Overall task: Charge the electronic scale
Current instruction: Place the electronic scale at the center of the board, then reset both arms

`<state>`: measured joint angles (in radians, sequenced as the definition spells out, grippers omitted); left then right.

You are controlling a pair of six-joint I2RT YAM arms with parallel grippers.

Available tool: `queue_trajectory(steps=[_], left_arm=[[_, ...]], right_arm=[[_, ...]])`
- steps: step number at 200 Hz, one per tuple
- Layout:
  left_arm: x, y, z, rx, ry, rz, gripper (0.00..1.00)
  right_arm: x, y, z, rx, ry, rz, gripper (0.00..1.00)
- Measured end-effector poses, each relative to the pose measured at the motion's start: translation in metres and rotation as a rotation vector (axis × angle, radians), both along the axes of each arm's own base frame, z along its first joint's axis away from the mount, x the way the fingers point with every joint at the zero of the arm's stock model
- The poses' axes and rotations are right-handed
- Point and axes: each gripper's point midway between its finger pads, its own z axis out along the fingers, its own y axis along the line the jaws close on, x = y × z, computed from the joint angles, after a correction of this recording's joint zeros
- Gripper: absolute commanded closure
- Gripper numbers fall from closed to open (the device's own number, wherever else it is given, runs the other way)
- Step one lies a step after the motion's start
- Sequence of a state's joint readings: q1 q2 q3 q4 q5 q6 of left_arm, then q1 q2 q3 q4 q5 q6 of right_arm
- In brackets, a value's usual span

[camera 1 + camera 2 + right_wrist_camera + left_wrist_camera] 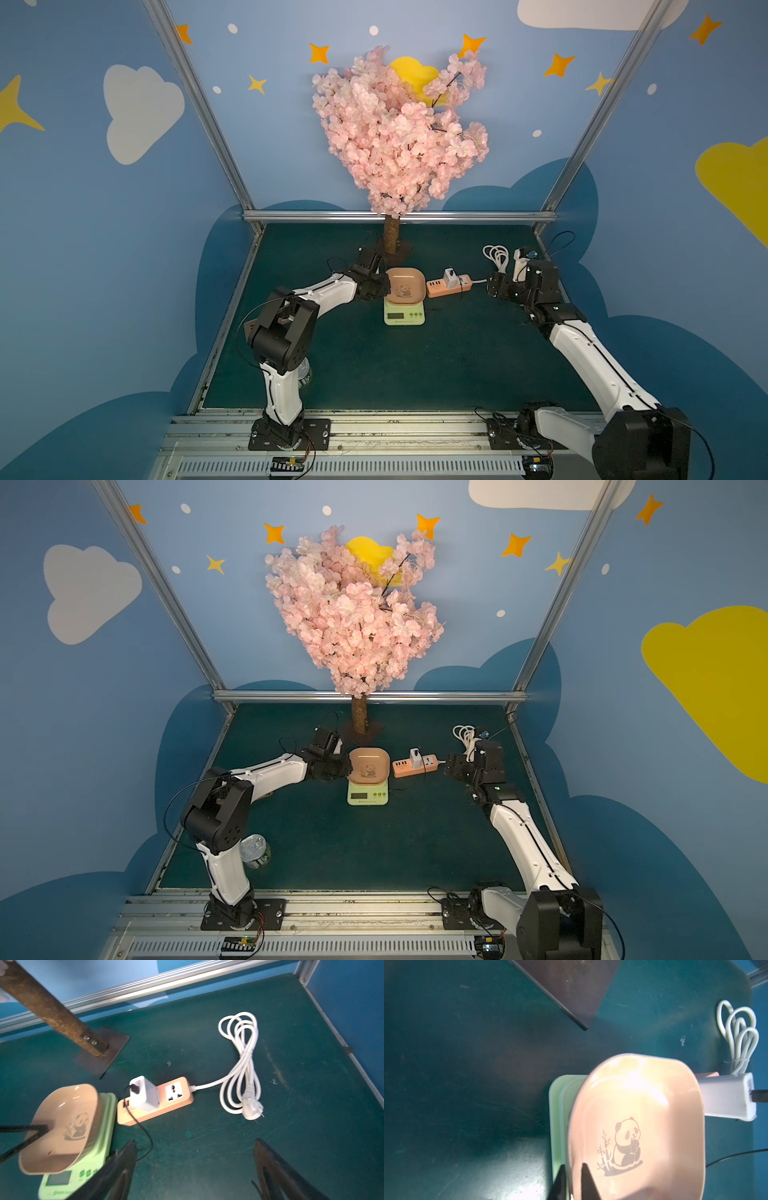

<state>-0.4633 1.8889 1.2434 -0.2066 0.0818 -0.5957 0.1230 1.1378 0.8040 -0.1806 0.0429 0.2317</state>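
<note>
The scale (404, 316) sits mid-frame on the surface (457, 353), and the left tool (573, 1165), narrow around the tray (405, 284) rim, could tip the tray off if it tugs, while the right tool (195, 1141) hangs wide.

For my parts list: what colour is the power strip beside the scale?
The power strip is orange-pink; the right wrist view shows it best.
</note>
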Motion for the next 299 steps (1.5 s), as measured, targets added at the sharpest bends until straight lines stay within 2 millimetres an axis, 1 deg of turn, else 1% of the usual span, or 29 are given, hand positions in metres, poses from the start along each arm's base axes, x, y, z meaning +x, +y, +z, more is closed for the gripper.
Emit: queue_trajectory(steps=[10, 24, 41, 48, 56, 70, 82, 89, 107, 117, 124, 132, 140, 151, 159, 170, 186, 211, 219, 230, 240, 242, 247, 255, 266, 285, 294, 299], left_arm=[[0.0, 0.0, -0.001, 0.002, 0.003, -0.001, 0.65], [-0.001, 0.002, -0.001, 0.005, 0.006, 0.001, 0.51], [0.0, 0.007, 0.0, 0.018, -0.005, 0.0, 0.37], [-0.001, 0.011, 0.001, 0.027, -0.015, 0.002, 0.32], [-0.003, 0.019, 0.004, 0.038, -0.028, 0.011, 0.29], [-0.007, 0.039, 0.015, 0.069, -0.074, 0.038, 0.26], [-0.006, 0.064, 0.033, 0.104, -0.151, 0.073, 0.24], [-0.005, 0.079, 0.044, 0.125, -0.203, 0.1, 0.24], [-0.003, 0.119, 0.069, 0.197, -0.356, 0.166, 0.23], [-0.005, 0.141, 0.076, 0.253, -0.437, 0.203, 0.22], [-0.007, 0.154, 0.076, 0.291, -0.479, 0.224, 0.2], [-0.011, 0.169, 0.072, 0.341, -0.519, 0.244, 0.16], [-0.016, 0.185, 0.063, 0.399, -0.536, 0.263, 0.16], [-0.024, 0.202, 0.048, 0.467, -0.526, 0.267, 0.15], [-0.028, 0.213, 0.041, 0.514, -0.528, 0.272, 0.13], [-0.03, 0.226, 0.038, 0.565, -0.542, 0.282, 0.11], [-0.031, 0.243, 0.039, 0.591, -0.572, 0.308, 0.11], [-0.026, 0.262, 0.04, 0.572, -0.605, 0.352, 0.11], [-0.025, 0.265, 0.035, 0.558, -0.619, 0.359, 0.11], [-0.026, 0.267, 0.02, 0.548, -0.628, 0.357, 0.06], [-0.033, 0.265, 0.0, 0.543, -0.601, 0.339, 0.07], [-0.035, 0.264, -0.004, 0.542, -0.591, 0.332, 0.02], [-0.04, 0.263, -0.013, 0.543, -0.566, 0.317, 0.0], [-0.045, 0.262, -0.02, 0.539, -0.546, 0.307, 0.0], [-0.042, 0.261, -0.016, 0.529, -0.564, 0.308, 0.0], [-0.034, 0.258, 0.001, 0.515, -0.641, 0.315, 0.0], [-0.032, 0.258, 0.005, 0.512, -0.662, 0.316, 0.0], [-0.031, 0.257, 0.007, 0.511, -0.67, 0.316, 0.0]], right_arm=[[0.004, -0.008, -0.005, -0.012, -0.009, -0.03, 0.12], [0.008, -0.015, -0.014, -0.025, -0.015, -0.06, 0.12], [0.012, -0.024, -0.034, -0.047, -0.005, -0.088, 0.11], [0.013, -0.026, -0.043, -0.056, 0.001, -0.094, 0.11], [0.014, -0.03, -0.052, -0.068, 0.005, -0.103, 0.11], [0.015, -0.035, -0.071, -0.081, 0.023, -0.112, 0.11], [0.016, -0.04, -0.084, -0.088, 0.037, -0.12, 0.11], [0.017, -0.043, -0.087, -0.09, 0.043, -0.125, 0.11], [0.019, -0.049, -0.088, -0.107, 0.042, -0.128, 0.11], [0.021, -0.052, -0.084, -0.122, 0.029, -0.126, 0.11], [0.023, -0.054, -0.082, -0.127, 0.017, -0.127, 0.11], [0.024, -0.056, -0.081, -0.133, 0.001, -0.128, 0.11], [0.024, -0.057, -0.081, -0.137, -0.017, -0.128, 0.11], [0.022, -0.058, -0.085, -0.144, -0.025, -0.127, 0.11], [0.019, -0.059, -0.09, -0.149, -0.025, -0.125, 0.11], [0.017, -0.059, -0.094, -0.152, -0.023, -0.121, 0.11], [0.018, -0.058, -0.097, -0.151, -0.031, -0.11, 0.11], [0.021, -0.055, -0.099, -0.149, -0.05, -0.089, 0.11], [0.022, -0.054, -0.099, -0.149, -0.057, -0.082, 0.11], [0.023, -0.052, -0.097, -0.153, -0.074, -0.072, 0.11], [0.024, -0.05, -0.096, -0.154, -0.087, -0.056, 0.11], [0.024, -0.049, -0.096, -0.156, -0.09, -0.053, 0.1], [0.025, -0.047, -0.097, -0.156, -0.101, -0.043, 0.1], [0.028, -0.044, -0.099, -0.158, -0.128, -0.029, 0.1], [0.028, -0.041, -0.11, -0.158, -0.145, -0.016, 0.08], [0.016, -0.039, -0.136, -0.159, -0.112, -0.002, 0.08], [0.014, -0.039, -0.139, -0.161, -0.1, 0.003, 0.08], [0.014, -0.038, -0.137, -0.162, -0.105, 0.006, 0.08]])
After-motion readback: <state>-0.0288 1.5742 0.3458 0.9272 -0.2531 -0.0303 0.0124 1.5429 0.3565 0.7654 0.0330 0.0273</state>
